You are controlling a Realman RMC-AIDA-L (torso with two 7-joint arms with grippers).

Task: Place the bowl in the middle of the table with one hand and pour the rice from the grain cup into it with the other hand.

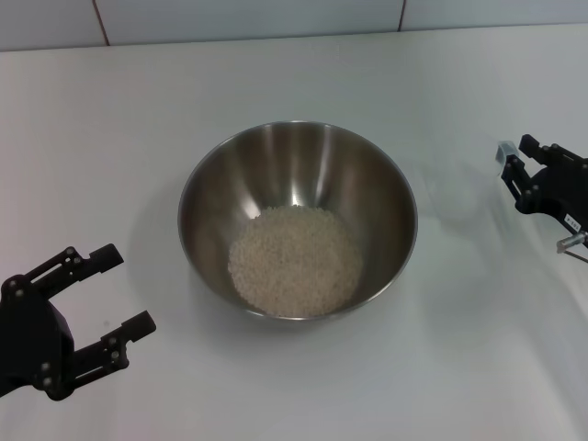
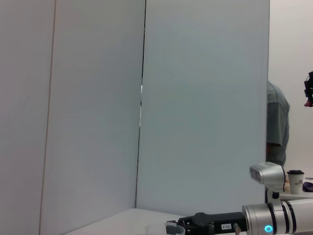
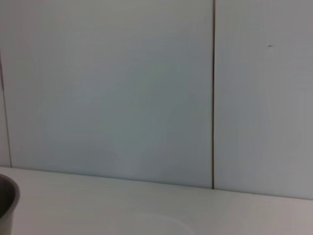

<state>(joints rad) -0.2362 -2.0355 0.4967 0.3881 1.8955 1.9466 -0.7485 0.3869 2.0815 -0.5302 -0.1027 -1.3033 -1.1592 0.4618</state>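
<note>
Bowl (image 1: 209,197): steel, round, standing upright near the middle of the white table (image 1: 441,367); its rim also shows at the edge of the right wrist view (image 3: 7,200).
Rice (image 1: 295,260): a pale heap lying in the bottom of the bowl, spread toward the near side of the inside.
Cup (image 1: 455,193): clear and hard to make out; a faint upright shape stands on the table to the right of the bowl, between the bowl and the right gripper. In the left wrist view it shows just ahead of that gripper's fingertips (image 2: 161,228). I cannot tell whether anything remains in it.
Left gripper (image 1: 115,292): at the near left, apart from the bowl, fingers spread wide with nothing between them.
Right gripper (image 1: 508,168): at the far right edge of the table, pointing toward the cup; in the left wrist view (image 2: 172,228) its tips are at the cup. The fingers are slightly apart and opening; I cannot tell whether they touch the cup.
Backdrop: pale wall panels (image 2: 195,98) behind the table.
</note>
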